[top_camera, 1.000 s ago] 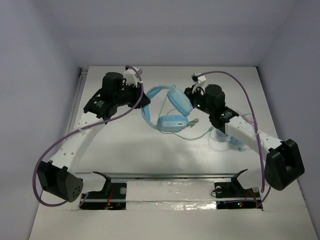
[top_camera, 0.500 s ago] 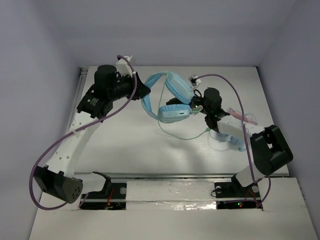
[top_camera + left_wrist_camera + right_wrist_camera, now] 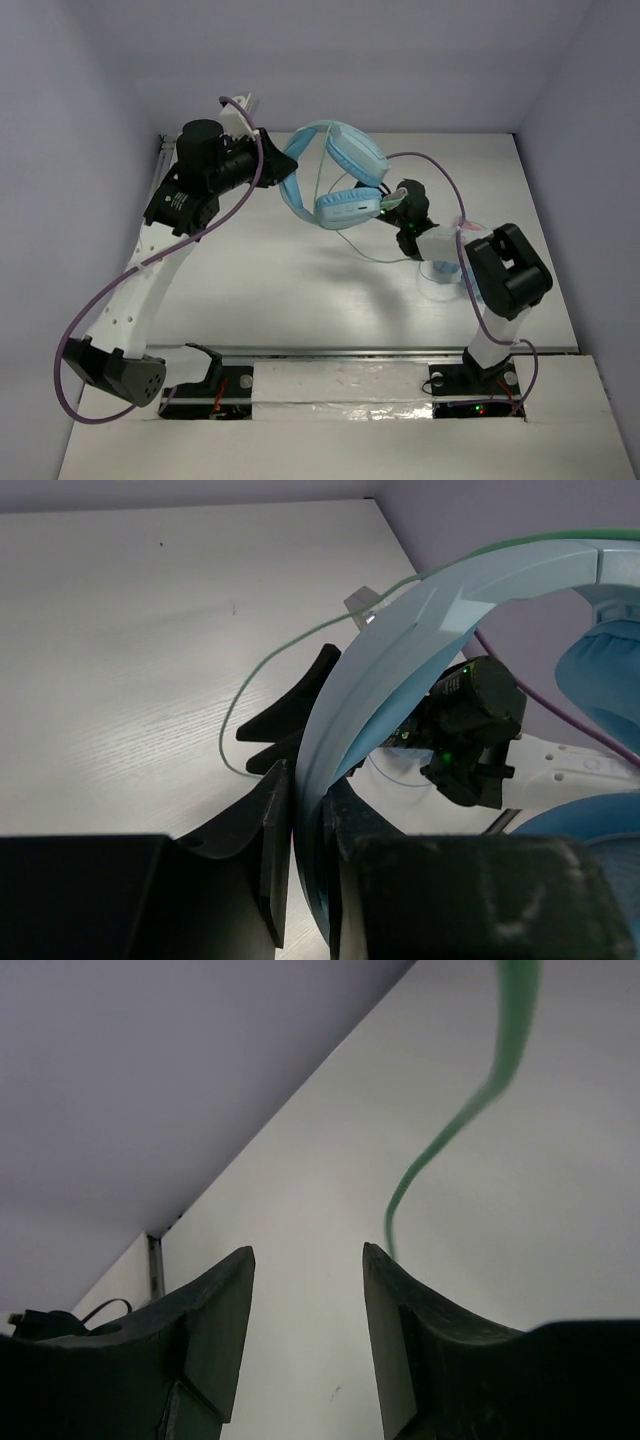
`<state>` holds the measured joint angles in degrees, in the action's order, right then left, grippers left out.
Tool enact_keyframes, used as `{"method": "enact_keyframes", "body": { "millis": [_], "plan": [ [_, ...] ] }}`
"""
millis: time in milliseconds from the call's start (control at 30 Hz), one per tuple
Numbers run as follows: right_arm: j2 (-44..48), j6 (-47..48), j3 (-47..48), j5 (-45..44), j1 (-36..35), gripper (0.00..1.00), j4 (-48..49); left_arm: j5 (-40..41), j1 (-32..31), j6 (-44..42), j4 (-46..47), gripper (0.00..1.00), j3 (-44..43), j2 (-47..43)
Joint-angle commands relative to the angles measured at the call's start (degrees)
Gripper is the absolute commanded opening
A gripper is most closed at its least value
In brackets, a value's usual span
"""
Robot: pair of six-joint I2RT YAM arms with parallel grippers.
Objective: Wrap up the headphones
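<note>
Lifted higher and nearer the back wall than half a second ago: the light sky-blue over-ear headphones (image 3: 347, 208) with wide headband and padded oval cups, hanging clear above the white table (image 3: 260, 280). Pinched by the headband between the clamped fingers of the left gripper (image 3: 305, 805). Drawn in close beside the lower ear cup: the right gripper (image 3: 308, 1255), jaws parted, holding nothing. Trailing down to the tabletop: the long thin pale-green cable (image 3: 455, 1125), seen beyond the right finger.
</note>
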<state>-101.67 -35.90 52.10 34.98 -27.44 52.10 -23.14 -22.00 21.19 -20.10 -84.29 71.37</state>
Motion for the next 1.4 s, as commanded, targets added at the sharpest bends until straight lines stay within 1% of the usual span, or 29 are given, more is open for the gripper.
{"method": "enact_keyframes", "body": {
  "millis": [0,133,200,333,433,467,567,700,733,800,833,867,900,933,967,1000,1067,1167,1233,1367],
  "plan": [
    [-1.69,-3.3,2.84,2.72,0.28,0.54,8.63,1.76,0.29,3.77,3.84,0.0,-5.09,-1.68],
    [-2.39,-3.13,1.61,2.55,-0.6,0.54,7.59,4.85,0.29,4.21,4.27,0.0,-5.71,-1.33],
    [-3.53,-2.51,1.43,0.89,-2.26,0.56,7.23,3.55,0.29,5.61,5.06,0.0,-5.88,-0.89],
    [-6.17,-1.98,1.43,-2.54,-2.27,0.58,7.66,2.13,0.29,6.67,5.51,0.0,-7.72,-0.01],
    [-3.64,0.2,0.12,-4.47,-2.27,0.49,6.27,3.01,0.29,5.71,3.5,0.0,-9.39,0.17],
    [-2.49,1.09,-1.72,-5.7,-2.27,0.46,5.65,3.01,0.29,5.62,3.4,0.0,-9.4,0.08],
    [0.68,4.17,-2.96,-10.19,-2.27,0.46,2.05,2.83,0.29,5.44,3.4,0.0,-8.7,-0.44],
    [1.03,4.7,-2.52,-7.66,-2.27,0.47,0.99,2.57,0.29,5.35,3.14,0.0,-7.91,-0.71],
    [1.38,4.87,-2.7,-7.56,-2.27,0.46,1.08,2.74,0.29,5.27,2.7,0.0,-7.91,-0.88],
    [3.14,5.22,-3.23,-7.65,-2.27,0.3,0.99,3.18,0.29,4.91,2.52,0.0,-7.82,-1.15],
    [3.75,5.57,-3.84,-7.91,-2.27,0.26,0.99,3.27,0.29,4.83,2.26,0.0,-7.82,-1.32],
    [4.19,5.58,-4.11,-8.52,-2.27,0.27,1.16,3.19,0.29,4.83,2.26,0.0,-7.73,-1.32],
    [4.2,5.4,-4.02,-10.27,-2.27,0.3,1.08,3.01,0.29,4.91,2.26,0.0,-7.82,-1.33],
    [3.67,5.4,-3.24,-10.72,-2.27,0.36,0.64,3.01,0.29,4.91,2.08,0.0,-7.73,-1.41],
    [2.8,5.4,-2.53,-10.81,-2.27,0.45,0.64,2.92,0.29,4.83,1.99,0.0,-7.73,-1.41],
    [1.05,5.23,-1.92,-10.81,-2.27,0.6,0.81,2.92,0.29,4.74,1.99,0.0,-7.73,-1.5],
    [-0.63,4.7,0.18,-9.5,-1.56,0.68,0.99,2.92,0.29,4.65,1.47,0.0,-7.82,-1.76],
    [-4.84,5.14,4.66,-4.33,-1.56,0.69,-1.21,3.27,0.29,4.39,1.29,0.0,-7.73,-1.94],
    [-7.48,4.88,6.08,-3.0,-1.56,0.69,-1.56,3.45,0.29,4.3,1.38,0.0,-7.47,-1.85],
    [-10.47,3.56,7.84,-0.62,-1.56,0.66,-1.03,4.24,0.29,4.39,1.46,0.0,-7.55,-1.41]
  ]
}}
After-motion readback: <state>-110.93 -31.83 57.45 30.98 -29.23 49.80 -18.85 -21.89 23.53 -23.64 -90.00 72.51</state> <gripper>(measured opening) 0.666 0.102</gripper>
